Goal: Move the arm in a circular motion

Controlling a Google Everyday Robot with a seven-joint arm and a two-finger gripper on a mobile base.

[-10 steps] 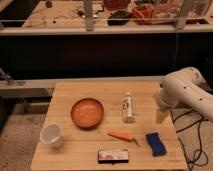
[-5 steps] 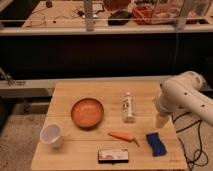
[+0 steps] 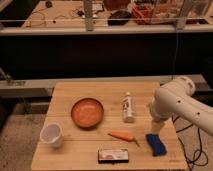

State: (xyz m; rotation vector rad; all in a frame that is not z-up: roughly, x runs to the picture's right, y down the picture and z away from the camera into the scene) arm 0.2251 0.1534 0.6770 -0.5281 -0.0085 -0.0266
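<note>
Hand (image 3: pixel 157 127) at the lower end of the arm (image 3: pixel 175 102), well above the right part of the tabletop (image 3: pixel 72 92), behind the blue sponge (image 3: pixel 156 145) and a little to the right of the white bottle (image 3: pixel 128 107). Not possible to tell whether released or clenched, being seen only as a short pale stub under the thick white casing. Nothing visible in its grasp. No contact with the sponge. Compared with one second ago, shifted a little to the left and towards the camera, further in over the tabletop, with the rounded joint also nearer to the bottle. Half a second ago, about midway between these two positions. So a small, steady drift in one direction, fitting well with one part of a circle, probably the inward part. Not enough here to say how much of the circle is done. Orange bowl (image 3: pixel 87 112), carrot (image 3: pixel 121 135), white cup (image 3: pixel 51 135) and flat packet (image 3: pixel 113 155) in the same places as before, untouched. For the rest of the circular motion, probably necessary to curve away again before reaching the bottle.
</note>
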